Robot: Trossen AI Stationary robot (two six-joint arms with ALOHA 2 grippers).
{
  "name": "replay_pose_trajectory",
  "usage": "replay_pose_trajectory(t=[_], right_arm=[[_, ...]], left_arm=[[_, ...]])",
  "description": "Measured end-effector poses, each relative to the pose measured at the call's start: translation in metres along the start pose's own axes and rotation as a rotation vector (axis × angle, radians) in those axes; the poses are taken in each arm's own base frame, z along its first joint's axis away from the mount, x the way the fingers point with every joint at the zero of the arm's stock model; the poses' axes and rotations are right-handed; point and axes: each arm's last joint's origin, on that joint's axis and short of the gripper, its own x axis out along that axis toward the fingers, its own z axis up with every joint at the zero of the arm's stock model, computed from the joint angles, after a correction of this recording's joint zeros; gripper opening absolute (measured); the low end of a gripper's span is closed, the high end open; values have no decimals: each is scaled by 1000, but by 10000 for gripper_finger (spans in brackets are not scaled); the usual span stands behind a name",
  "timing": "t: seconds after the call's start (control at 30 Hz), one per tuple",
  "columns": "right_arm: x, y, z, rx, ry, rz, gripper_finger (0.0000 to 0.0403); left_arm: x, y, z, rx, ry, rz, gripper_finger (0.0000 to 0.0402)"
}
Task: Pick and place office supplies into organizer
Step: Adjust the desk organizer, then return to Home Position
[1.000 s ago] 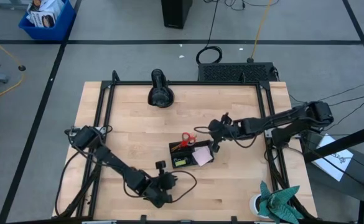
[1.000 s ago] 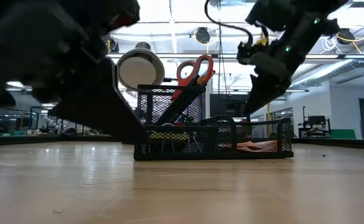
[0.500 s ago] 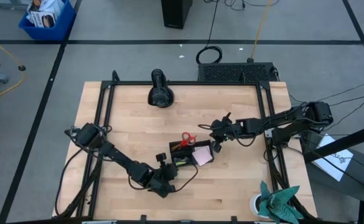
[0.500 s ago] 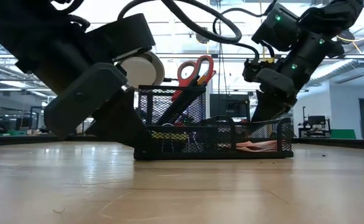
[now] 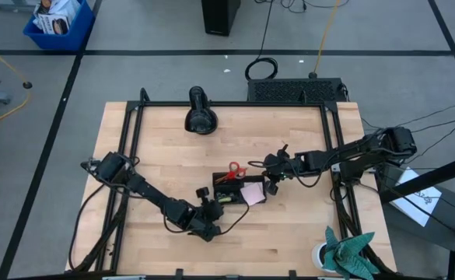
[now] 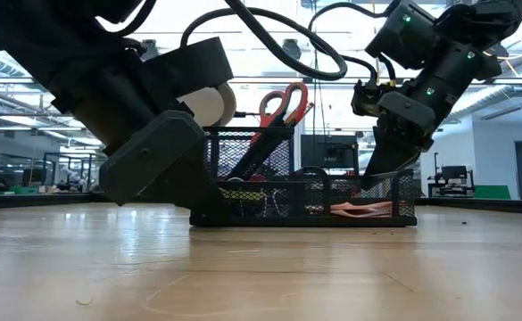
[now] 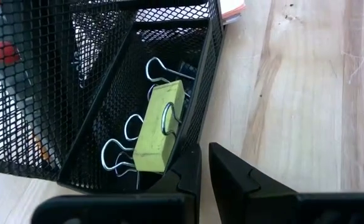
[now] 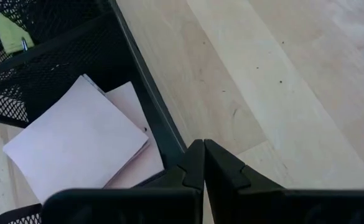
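One organizer (image 5: 239, 192), one scissors (image 5: 230, 173), one pink pad (image 8: 76, 140), one yellow-green piece (image 7: 158, 126). Left gripper (image 5: 206, 204) and right gripper (image 5: 271, 182) now against opposite organizer walls, both jaws together.

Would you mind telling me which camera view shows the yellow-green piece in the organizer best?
The left wrist view: the yellow-green piece fills the frame's middle, lying among binder clips in the organizer. The right wrist view catches only a corner of it through the mesh, the low view a thin strip, the high view a speck.
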Motion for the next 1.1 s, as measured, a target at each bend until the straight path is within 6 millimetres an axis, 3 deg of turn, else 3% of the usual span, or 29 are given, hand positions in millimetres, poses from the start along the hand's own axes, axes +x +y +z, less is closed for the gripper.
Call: replay_pose_trajectory(t=[0.3,0.7,0.9,1.03,1.1], right_arm=[[0,0,0,-9,-1,1,0],[-26,3,10,-110,-86,79,0],[-56,12,15,-239,-206,193,0],[-76,19,21,-332,-347,246,0],[-86,23,28,-374,-460,249,0]], left_arm=[[-2,-2,-2,57,8,-11,37],[-32,-38,8,337,-66,-159,37],[-73,-48,38,635,-82,-101,37],[-105,-33,68,750,-167,119,37],[-121,-15,83,761,-193,192,37]])
